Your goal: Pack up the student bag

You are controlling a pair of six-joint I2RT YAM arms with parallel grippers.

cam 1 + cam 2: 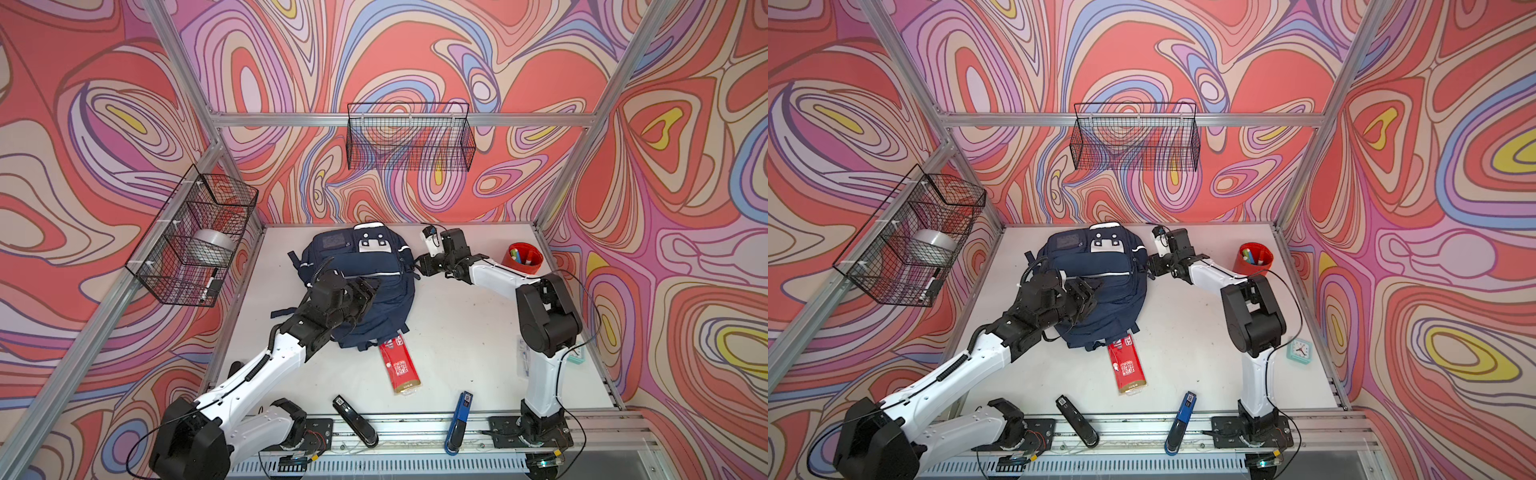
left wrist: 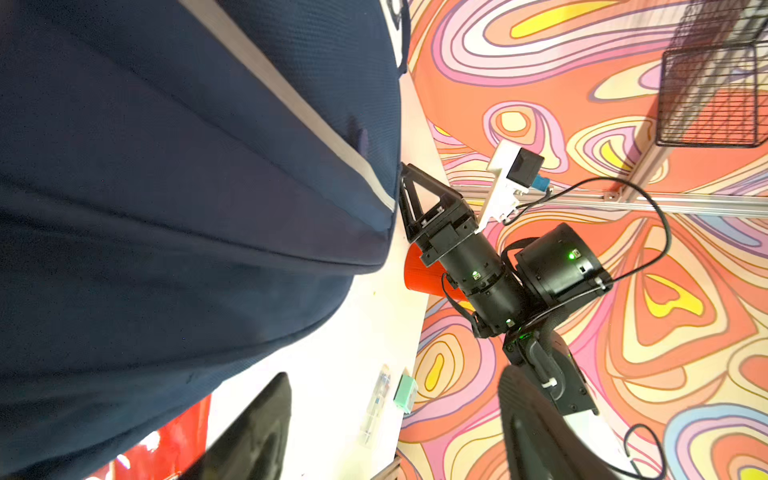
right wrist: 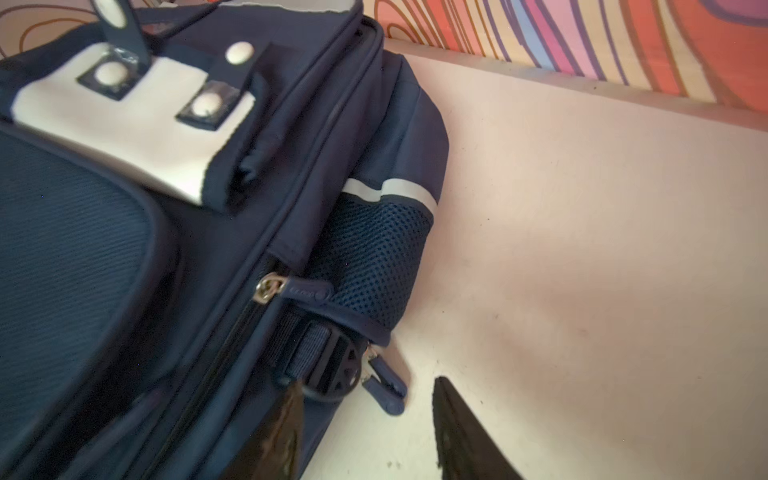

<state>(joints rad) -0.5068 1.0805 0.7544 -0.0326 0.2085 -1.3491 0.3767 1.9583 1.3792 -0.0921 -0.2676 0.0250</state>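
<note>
My left gripper (image 1: pixel 368 293) gapes over the student bag (image 1: pixel 382 257), right gripper (image 1: pixel 419 266) gapes beside it; red packet (image 1: pixel 401 368) lettering illegible.

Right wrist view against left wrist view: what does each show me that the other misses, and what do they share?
Only the right wrist view: on the student bag, the white patch, mesh side pocket, zipper pull and strap buckle. Only the left wrist view: the right gripper, jaws open at the bag's edge, the red cup partly behind it, the mint clock, the red packet and a wire basket. Both: the bag's navy fabric, the white tabletop and the swirl-patterned wall.
</note>
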